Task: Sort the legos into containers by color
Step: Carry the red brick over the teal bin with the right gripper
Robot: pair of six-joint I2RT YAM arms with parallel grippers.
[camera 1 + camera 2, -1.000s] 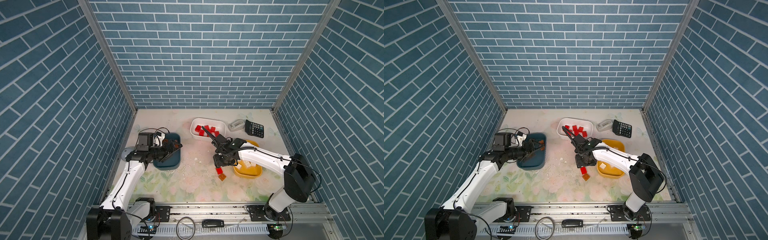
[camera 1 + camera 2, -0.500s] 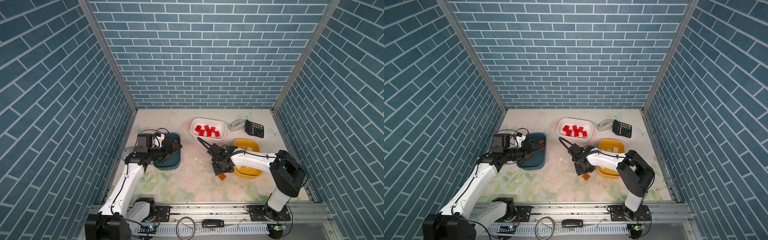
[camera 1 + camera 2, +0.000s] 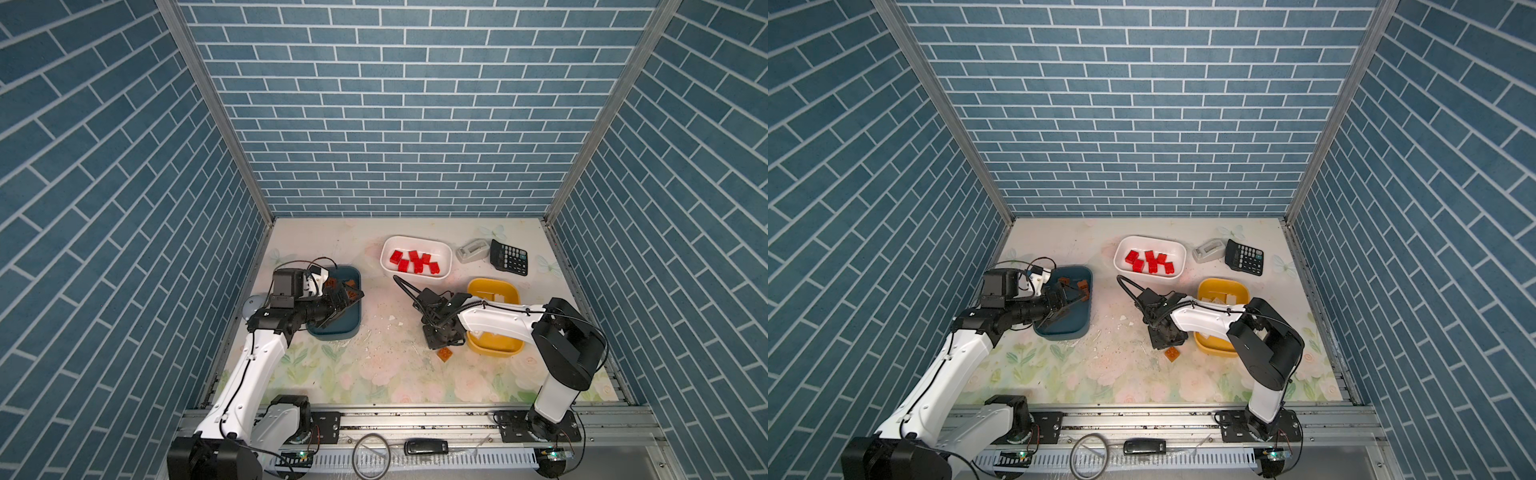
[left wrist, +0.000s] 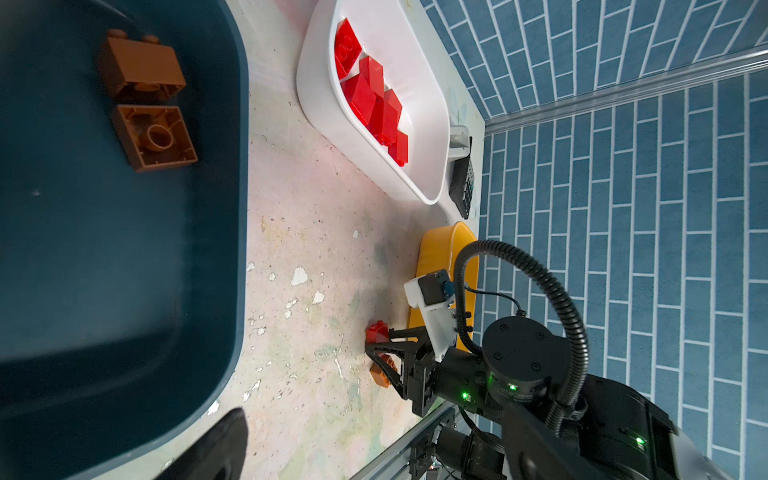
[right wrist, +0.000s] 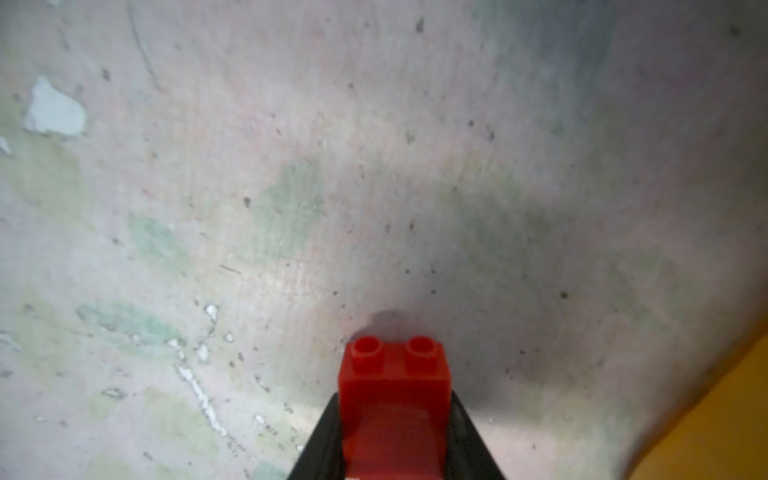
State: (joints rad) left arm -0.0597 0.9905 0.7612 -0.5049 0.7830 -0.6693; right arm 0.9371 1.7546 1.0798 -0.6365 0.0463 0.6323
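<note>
**Right claw clamped on 1 red brick**

Our right claw (image 3: 441,340) is clamped on 1 red brick (image 5: 395,382) down at the desk (image 3: 374,374), just beside the yellow tub (image 3: 494,284). Its 2 visible studs point out past the fingertips. It looks square, so we cannot name a long axis. 1 brown brick (image 3: 444,354) lies beside it. Our left claw (image 3: 347,300), jaws apart, hangs over the teal tub (image 3: 336,329), where we see 2 brown bricks (image 4: 153,137). The white tub (image 3: 415,241) holds at least 6 red bricks (image 3: 415,262).

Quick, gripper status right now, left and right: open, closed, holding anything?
Left gripper: open, nothing held, above the teal tub.
Right gripper: closed on a red brick, beside the yellow tub.
</note>
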